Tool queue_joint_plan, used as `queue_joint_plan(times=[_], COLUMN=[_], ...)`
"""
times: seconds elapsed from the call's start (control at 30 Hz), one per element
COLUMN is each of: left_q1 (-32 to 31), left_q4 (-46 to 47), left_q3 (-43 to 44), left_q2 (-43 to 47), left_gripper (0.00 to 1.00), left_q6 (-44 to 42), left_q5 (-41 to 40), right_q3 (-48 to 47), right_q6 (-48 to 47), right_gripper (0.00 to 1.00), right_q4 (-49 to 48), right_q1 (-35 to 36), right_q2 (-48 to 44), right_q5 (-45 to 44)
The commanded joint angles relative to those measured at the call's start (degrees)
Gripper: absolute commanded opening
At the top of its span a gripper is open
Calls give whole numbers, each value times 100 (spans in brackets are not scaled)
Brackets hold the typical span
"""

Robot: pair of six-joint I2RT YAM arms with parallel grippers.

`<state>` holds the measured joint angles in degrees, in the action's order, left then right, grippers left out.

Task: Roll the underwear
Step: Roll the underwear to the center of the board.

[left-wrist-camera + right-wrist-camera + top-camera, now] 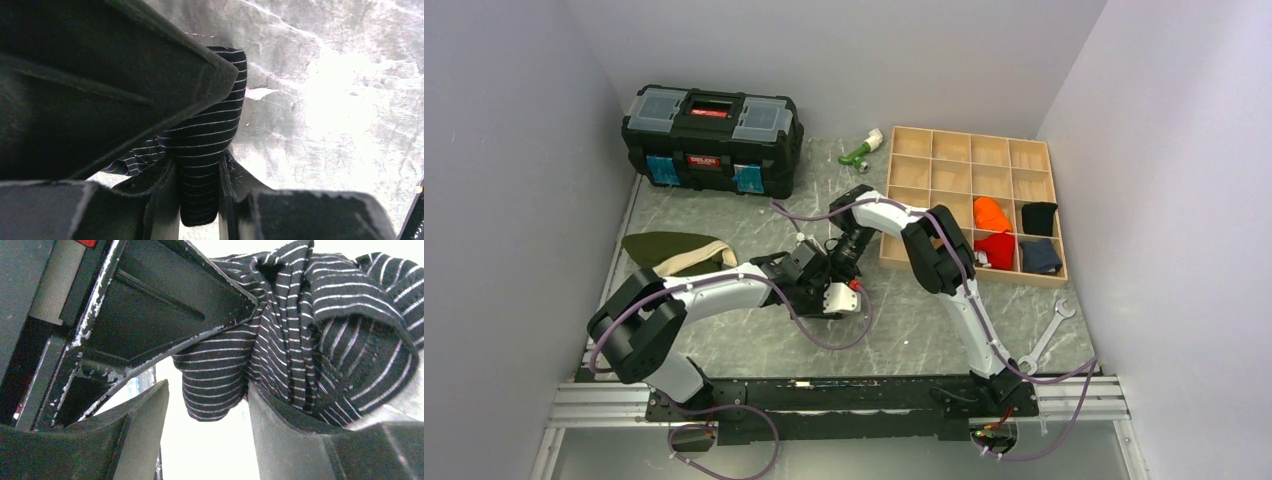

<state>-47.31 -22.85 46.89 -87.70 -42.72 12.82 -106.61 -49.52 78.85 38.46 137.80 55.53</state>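
Since both arms meet around the middle of the table, roughly halfway between the near and far edges, the top camera can't really show the underwear; the wrists sit right over it. The left wrist view settles it though. The left gripper is clamped on a folded strip of the striped knit, which looks raised off the marble, probably to give the fabric an anchor while it gets wound.

The right gripper is a different story. Its jaws stand apart, and a bunched, partly curled wad of the cloth hangs into the gap and leans on one finger. Daylight shows on the other side, so it isn't pinching anything. It seems placed to take a fresh bite or turn the bundle. At this point the roll looks loose and lumpy, not a tidy cylinder. The risk is the wad slipping free if the left one lets go before the right one closes
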Motion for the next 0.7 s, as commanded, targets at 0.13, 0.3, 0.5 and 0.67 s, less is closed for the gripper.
queue_joint_plan(times=[0.13, 0.3, 0.5, 0.67], left_q1=[-12, 0, 203, 729], left_q4=[-244, -471, -1043, -1874], left_q3=[17, 133, 509, 1153], left_q2=[-590, -713, -1063, -1494], left_gripper=[0, 0, 0, 0], left_q6=[-100, -88, -192, -394], left_q5=[209, 418, 757, 1628], right_q3=[61, 245, 739, 1566], right_q6=[-210, -119, 215, 680], right_gripper=[65, 64, 64, 64], right_q4=[-208, -356, -873, -1693], right_q1=[-161, -432, -960, -1317], right_q2=[-832, -1366, -2124, -3054], right_q5=[-670, -789, -857, -1041])
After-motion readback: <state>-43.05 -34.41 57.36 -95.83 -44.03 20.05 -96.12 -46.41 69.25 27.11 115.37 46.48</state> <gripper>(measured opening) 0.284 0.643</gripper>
